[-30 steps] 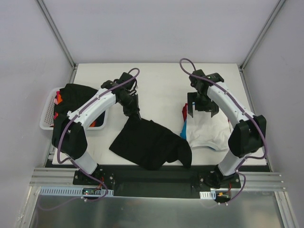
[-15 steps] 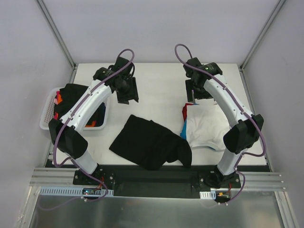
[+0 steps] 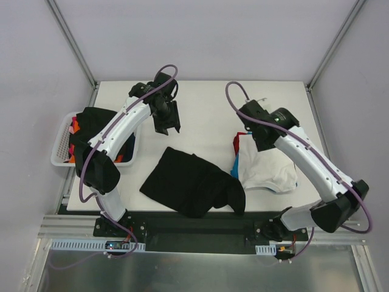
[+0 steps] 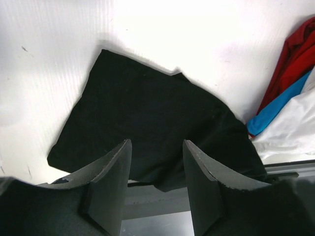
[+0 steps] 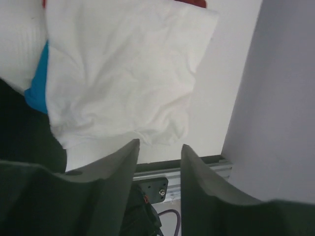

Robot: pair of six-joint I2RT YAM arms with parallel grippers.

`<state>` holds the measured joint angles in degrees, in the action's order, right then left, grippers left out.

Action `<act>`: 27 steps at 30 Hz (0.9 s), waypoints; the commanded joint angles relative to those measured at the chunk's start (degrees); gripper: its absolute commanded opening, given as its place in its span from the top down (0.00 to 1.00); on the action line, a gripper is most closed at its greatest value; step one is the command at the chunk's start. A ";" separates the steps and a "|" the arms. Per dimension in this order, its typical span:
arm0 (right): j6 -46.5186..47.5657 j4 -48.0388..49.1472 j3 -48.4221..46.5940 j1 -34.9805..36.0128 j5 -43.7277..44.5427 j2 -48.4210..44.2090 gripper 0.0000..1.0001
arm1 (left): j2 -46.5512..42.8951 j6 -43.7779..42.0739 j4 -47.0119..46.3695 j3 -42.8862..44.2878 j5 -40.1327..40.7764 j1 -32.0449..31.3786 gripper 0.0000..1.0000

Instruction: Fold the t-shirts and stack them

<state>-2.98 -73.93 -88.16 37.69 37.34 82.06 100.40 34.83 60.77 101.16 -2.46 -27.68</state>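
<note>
- We see a black t-shirt lying crumpled and partly folded on the counter, near its front edge and a little left of the middle.
- At 3 o'clock from it lies a small heap. A white t-shirt is on top, a blue t-shirt peeks out at the heap's 9 o'clock edge, and a red t-shirt shows at its 11 o'clock corner.
- The black t-shirt's right end touches the blue edge of this heap.
- The left hand hangs above bare counter, with the black t-shirt at about 5 o'clock from it and clearly apart.
- In the left wrist view we see its two fingers parted with only air between them, the black cloth spread out well beyond the tips. It holds nothing.
- The right hand hangs over the 12 o'clock edge of the white t-shirt, the red corner just at its 9 o'clock.
- The right wrist view shows its fingers parted about as much, gripping nothing, with the white cloth lying flat beyond them and no fold between the tips.
- At the counter's 9 o'clock edge stands a white mesh basket. It holds another black garment, with bits of orange and red cloth showing beside it.
</note>
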 commanded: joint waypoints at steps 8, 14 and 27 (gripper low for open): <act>-2.64 -1.38 -1.49 0.89 4.69 -3.05 0.28 | -3.10 3.92 0.66 -0.78 -1.50 0.08 0.55; -4.31 -2.72 -2.81 0.72 10.20 -1.56 0.96 | -5.39 5.69 -0.13 -5.35 -1.23 -0.18 0.55; -2.91 7.13 3.43 -3.50 -6.49 5.56 0.81 | -7.68 5.60 0.93 -9.06 -0.44 -0.36 0.01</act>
<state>-6.22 -68.84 -83.88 35.35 35.33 86.94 95.44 40.40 60.58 91.39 -3.97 -27.75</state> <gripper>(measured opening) 0.052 0.992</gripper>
